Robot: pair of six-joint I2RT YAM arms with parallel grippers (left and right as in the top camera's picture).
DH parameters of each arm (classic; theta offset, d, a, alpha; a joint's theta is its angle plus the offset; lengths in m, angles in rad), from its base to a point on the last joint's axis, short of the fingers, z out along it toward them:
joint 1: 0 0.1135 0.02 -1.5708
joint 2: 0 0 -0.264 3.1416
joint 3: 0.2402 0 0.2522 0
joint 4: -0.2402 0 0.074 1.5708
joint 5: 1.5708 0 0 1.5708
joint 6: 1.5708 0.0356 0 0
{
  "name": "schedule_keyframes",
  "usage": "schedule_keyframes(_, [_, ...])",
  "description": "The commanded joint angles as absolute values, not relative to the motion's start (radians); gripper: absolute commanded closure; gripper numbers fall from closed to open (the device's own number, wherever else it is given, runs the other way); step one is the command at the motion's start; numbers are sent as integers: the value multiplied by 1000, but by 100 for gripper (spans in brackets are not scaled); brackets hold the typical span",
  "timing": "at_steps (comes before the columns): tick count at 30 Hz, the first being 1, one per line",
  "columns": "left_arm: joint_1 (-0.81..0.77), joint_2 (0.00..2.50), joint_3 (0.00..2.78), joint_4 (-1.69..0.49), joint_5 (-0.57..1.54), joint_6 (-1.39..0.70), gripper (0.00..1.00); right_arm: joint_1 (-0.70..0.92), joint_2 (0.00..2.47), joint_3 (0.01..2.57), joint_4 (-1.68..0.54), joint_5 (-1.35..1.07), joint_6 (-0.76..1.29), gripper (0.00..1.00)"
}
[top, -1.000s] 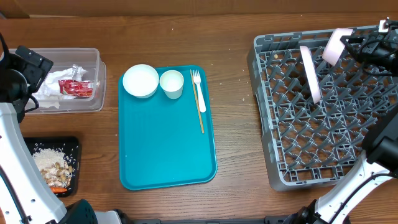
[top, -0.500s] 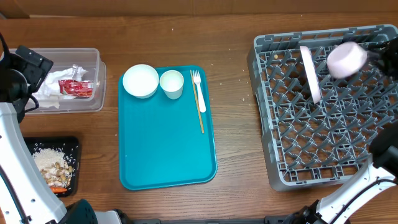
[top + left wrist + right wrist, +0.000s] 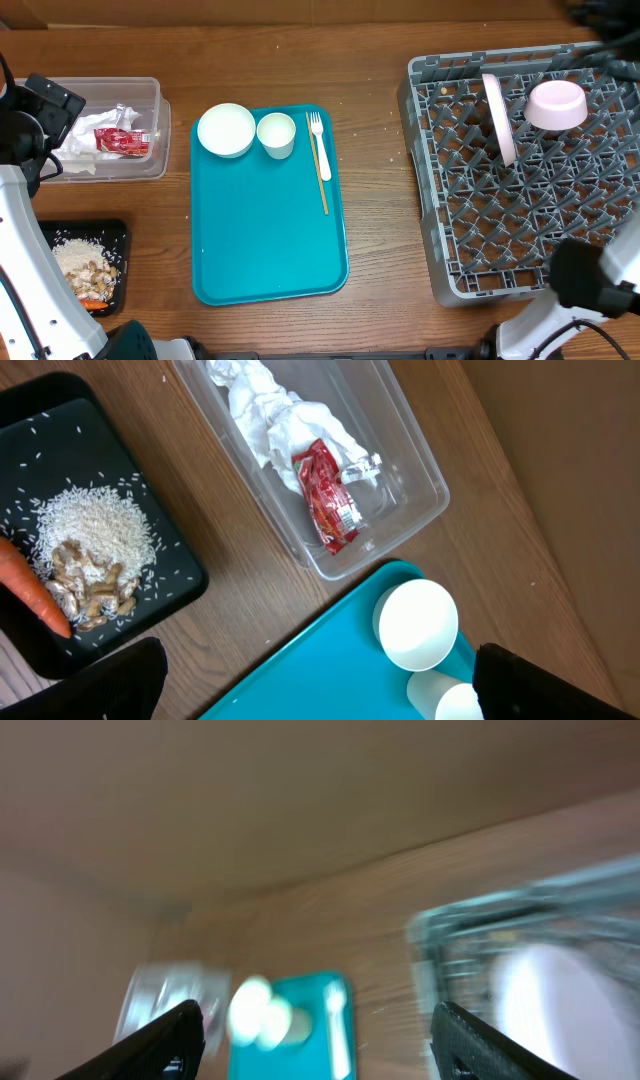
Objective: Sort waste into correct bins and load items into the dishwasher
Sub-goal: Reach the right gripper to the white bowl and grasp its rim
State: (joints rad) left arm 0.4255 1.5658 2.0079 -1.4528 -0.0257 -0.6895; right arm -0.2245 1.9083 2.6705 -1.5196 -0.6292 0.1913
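From overhead, we are seeing the small pink bowl [image 3: 556,104] lying upside down in the far part of the grey dish rack [image 3: 470,280]. It is sitting just beside the pale-pink plate [image 3: 498,118], which is standing on edge. The right gripper [image 3: 603,18] is showing only as a dark blur at the top corner, apart from the bowl, and here we cannot tell how its fingers are standing. The white bowl [image 3: 226,129], white cup [image 3: 276,134] and fork [image 3: 319,160] are lying on the teal tray [image 3: 270,230].

Through the left wrist camera, we are looking past the left gripper [image 3: 320,660], whose fingers are spread wide and gripping nothing. Beyond them the red wrapper [image 3: 328,500] and napkins [image 3: 270,410] are lying in the clear box [image 3: 425,510], and the rice scraps [image 3: 95,525] and carrot piece [image 3: 30,585] are lying in the black tray [image 3: 170,575].

The right wrist view is badly blurred. Its fingers are standing released and wide apart with nothing between them, and a pale pink shape is showing in the rack, off to the right of them.
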Motion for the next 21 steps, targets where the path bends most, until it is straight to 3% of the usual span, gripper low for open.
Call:
schedule_keyframes(1, [425,1566,2011,-1455,-25,-703,0,37,1955,2664,-1518,-543,122,25])
schedule_keyframes(7, [425,1566,2011,-1455,-25,-703,0,471,2126,2607,-1425,-256,123,26])
schedule_keyframes(11, [425,1566,2011,-1455,-25,-703,0,635,2275,2604,-1319,-167,122,25])
schedule_keyframes(21, [425,1566,2011,-1455,-25,-704,0,819,2504,2604,-1088,-66,44,26])
